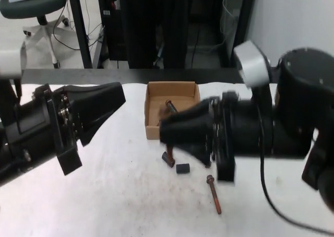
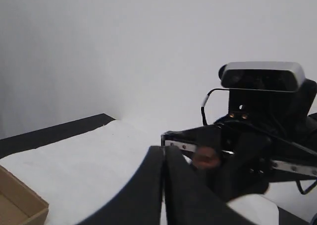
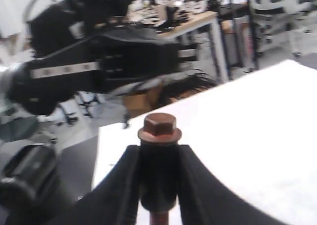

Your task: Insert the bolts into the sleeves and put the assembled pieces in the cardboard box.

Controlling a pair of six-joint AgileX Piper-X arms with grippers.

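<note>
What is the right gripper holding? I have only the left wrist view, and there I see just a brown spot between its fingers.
Observer: In the right wrist view, the right gripper is shut on a black sleeve with a bolt seated in it.
Operator: Is anything already in the cardboard box?
Observer: Yes, the high view shows one piece lying inside the cardboard box.
Operator: And what waits outside it?
Observer: A loose bolt and two loose sleeves, on the near side of the box.

Sleeved bolt [image 3: 158,150] gripped; loose bolt [image 1: 214,194] near black sleeves [image 1: 182,168]; cardboard box [image 1: 152,131] holds another bolt [image 1: 170,105].
</note>
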